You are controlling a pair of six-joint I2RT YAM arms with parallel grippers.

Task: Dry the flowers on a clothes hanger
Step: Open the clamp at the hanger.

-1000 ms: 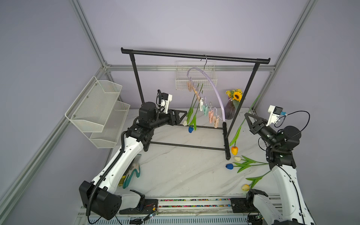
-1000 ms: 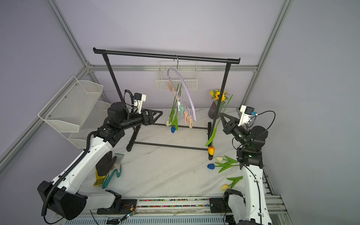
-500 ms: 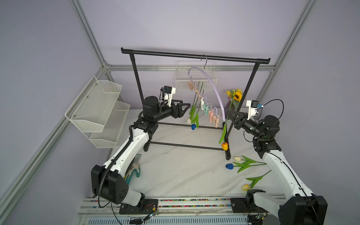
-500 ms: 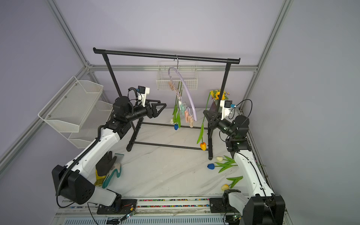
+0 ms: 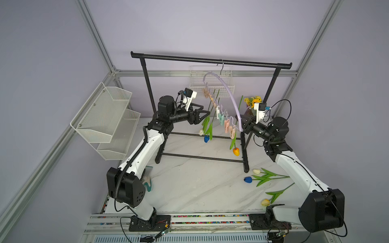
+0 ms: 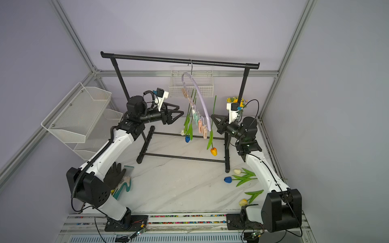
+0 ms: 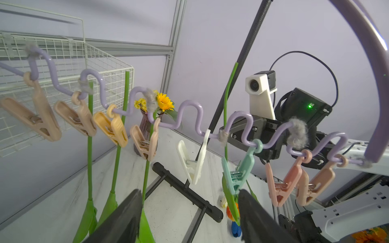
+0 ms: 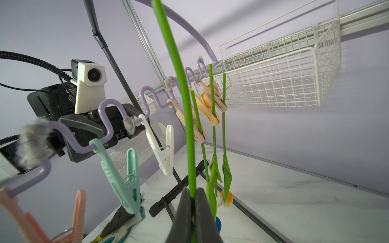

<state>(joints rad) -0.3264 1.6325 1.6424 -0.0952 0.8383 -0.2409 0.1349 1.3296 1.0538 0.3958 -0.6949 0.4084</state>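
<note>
The lilac clothes hanger (image 5: 228,94) (image 6: 202,98) hangs by its hook from the black rack. Three flowers hang head down from its peach clothespins (image 7: 84,122); a blue head (image 5: 206,138) shows lowest. My right gripper (image 5: 242,124) (image 8: 192,190) is shut on the green stem (image 8: 181,84) of an orange tulip (image 5: 236,151) (image 6: 213,151), held head down beside the hanger's lower end. My left gripper (image 5: 207,113) (image 7: 189,192) is open on the hanger's other side, level with the white clothespin (image 7: 192,162) and the mint clothespin (image 7: 237,168). Three more flowers (image 5: 263,178) lie on the table at the right.
The black garment rack (image 5: 210,60) stands over the marble table (image 5: 200,185). A white wire basket (image 5: 211,84) is on the back wall and wire shelves (image 5: 105,117) on the left wall. A sunflower vase (image 5: 251,103) stands at the back right. Gloves (image 6: 120,178) lie under my left arm.
My right arm has swung in from the right, carrying the orange tulip up to the hanger. My left gripper has risen and come closer to the clothespins.
</note>
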